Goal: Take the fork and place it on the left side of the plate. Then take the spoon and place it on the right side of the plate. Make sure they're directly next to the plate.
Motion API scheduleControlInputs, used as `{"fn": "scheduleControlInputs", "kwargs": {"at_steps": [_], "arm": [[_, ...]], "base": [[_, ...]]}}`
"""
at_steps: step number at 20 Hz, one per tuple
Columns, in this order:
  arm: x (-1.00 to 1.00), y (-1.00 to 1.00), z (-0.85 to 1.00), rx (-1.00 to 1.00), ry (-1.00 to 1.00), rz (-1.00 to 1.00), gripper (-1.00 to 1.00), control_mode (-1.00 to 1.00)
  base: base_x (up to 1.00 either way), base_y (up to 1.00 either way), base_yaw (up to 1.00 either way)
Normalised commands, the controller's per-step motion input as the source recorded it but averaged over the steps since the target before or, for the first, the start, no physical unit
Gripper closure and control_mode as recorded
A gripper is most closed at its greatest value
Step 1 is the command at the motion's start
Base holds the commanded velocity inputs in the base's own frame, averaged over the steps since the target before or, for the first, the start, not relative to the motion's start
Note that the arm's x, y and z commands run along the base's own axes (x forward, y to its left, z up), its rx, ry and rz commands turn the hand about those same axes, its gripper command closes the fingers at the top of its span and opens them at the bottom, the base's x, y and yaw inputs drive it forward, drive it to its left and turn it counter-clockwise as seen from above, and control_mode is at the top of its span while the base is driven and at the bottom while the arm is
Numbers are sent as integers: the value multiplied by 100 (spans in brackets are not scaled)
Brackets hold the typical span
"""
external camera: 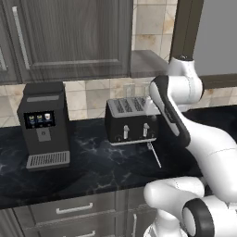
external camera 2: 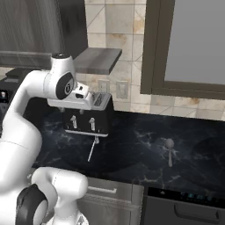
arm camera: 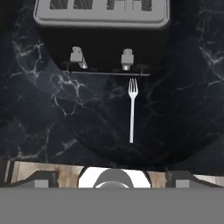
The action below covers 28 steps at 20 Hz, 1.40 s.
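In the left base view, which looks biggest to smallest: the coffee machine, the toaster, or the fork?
1. Coffee machine, the tallest and bulkiest.
2. Toaster, wide but lower; it sits about as far back, so the ranking seems fair.
3. Fork, a thin sliver lying on the counter before the toaster.

kitchen | toaster [external camera: 131, 119] | coffee mach. [external camera: 43, 125] | marble ctr [external camera: 92, 166] | cabs [external camera: 69, 37]

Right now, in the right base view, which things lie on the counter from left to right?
toaster → fork → spoon. The toaster stands at the back of the dark counter, partly behind the arm. The fork lies just in front of the toaster, and the spoon lies apart, further right.
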Motion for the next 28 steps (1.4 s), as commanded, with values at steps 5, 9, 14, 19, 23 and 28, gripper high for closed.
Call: {"fn": "scheduleControlInputs", "kwargs": {"at_steps": [5,9,14,19,23,28], "arm": [[-11,-10,-37,0,3,0,-100,-100],[17,-6,-39,-1,13,0,-100,-100],[25,-11,-52,-2,5,0,-100,-100],[8,-10,-69,-6,0,0,-100,-100],[11,-13,-68,-6,0,0,-100,-100],[10,-9,-67,-3,0,0,-100,-100]], "base": [[0,0,0],[0,0,0],[0,0,0],[0,0,0],[0,0,0],[0,0,0]]}}
